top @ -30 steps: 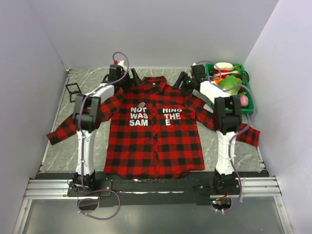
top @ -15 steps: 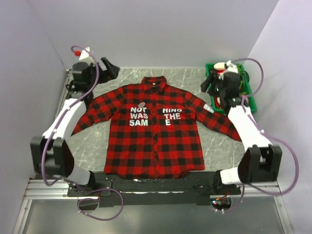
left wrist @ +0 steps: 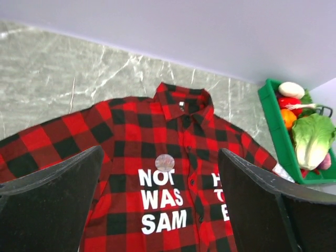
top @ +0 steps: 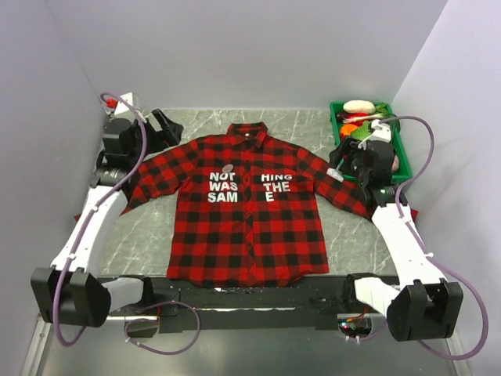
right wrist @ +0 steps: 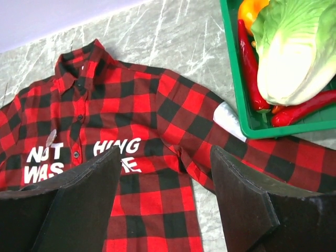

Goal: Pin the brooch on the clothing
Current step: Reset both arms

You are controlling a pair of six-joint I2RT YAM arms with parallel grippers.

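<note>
1. Left wrist view: the left gripper (left wrist: 160, 152) has its jaws spread wide with nothing between them. It hangs clear above the shirt (left wrist: 131, 126).
2. Between its fingers lies the brooch (left wrist: 164, 163), a small greyish disc on the chest. It overlaps the "O" of "NOT", so that letter is partly covered.
3. Whether the brooch's pin passes through the cloth cannot be told from any view.
4. The right-hand finger in that view cuts off "HING THE E", leaving only the first letters.
5. The right gripper (right wrist: 165, 152) is also spread and empty, above the sleeve on its own side.
6. From the right wrist the brooch is only a pale sliver, hard to make out. The dark fingers hide the lower rows of letters.
7. A white patch (right wrist: 228, 118) sits on that sleeve near the bin (right wrist: 231, 79). What it is cannot be told.
8. The bin is cut off by the frame's edge. It holds a cabbage (right wrist: 294, 52) and red peppers (right wrist: 249, 63), with further contents unclear.
9. In the top view both cuffs are hidden behind the arms.
10. The shirt lies flat and face up on the table (top: 313, 121), collar toward the far wall. Its hem reaches the near edge by the arms' bases.
11. Bare table shows beyond the collar and along both flanks of the shirt's body.
12. The bin stands in the far right corner against the side wall, with the sleeve just beside its near wall.
</note>
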